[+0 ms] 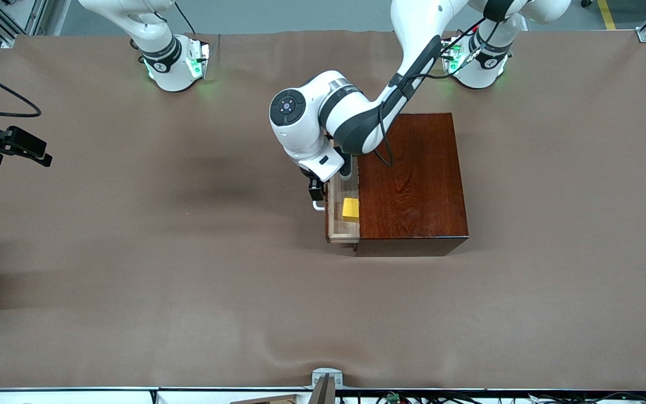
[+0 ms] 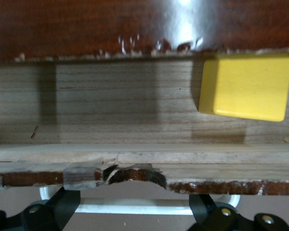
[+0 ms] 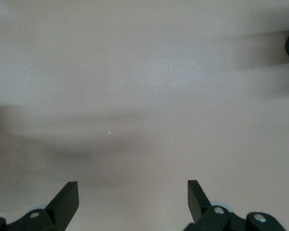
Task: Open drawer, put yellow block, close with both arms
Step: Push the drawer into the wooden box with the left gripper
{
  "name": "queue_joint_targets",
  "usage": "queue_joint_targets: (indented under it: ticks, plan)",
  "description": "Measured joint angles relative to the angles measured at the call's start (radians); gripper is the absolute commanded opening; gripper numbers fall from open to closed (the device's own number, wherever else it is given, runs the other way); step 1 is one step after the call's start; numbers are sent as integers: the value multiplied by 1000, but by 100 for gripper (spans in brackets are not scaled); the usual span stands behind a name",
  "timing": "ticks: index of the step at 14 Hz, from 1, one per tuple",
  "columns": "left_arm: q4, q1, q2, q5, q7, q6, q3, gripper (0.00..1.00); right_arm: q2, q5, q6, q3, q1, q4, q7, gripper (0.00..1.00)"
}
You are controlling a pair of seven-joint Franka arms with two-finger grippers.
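1. Since the drawer stands only partly out of the box with the yellow block already inside, the left hand sits at the handle, apparently to push.
2. Up close, the left hand's fingers stand wide, straddling the white bar; the block is a clean bright cube on pale wood.
3. Over bare desk, the right hand waits spread wide, holding nothing.

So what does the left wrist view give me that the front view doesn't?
Only the left wrist view shows the left gripper's open fingers either side of the white handle, and the chipped drawer front. Only the front view shows the whole wooden box, the right gripper waiting over the right arm's end of the table, and how little the drawer sticks out. Both show the yellow block lying in the drawer.
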Motion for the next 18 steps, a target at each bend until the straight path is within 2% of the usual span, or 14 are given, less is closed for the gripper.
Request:
queue_joint_targets:
  ticks: [10,18]
  plan:
    - [-13,5,0,85,1,-186,31,100,0,0,-1,0,0,0,0,100]
    - [3,-8,-13,88,1,-174,21,100,0,0,-1,0,0,-1,0,100]
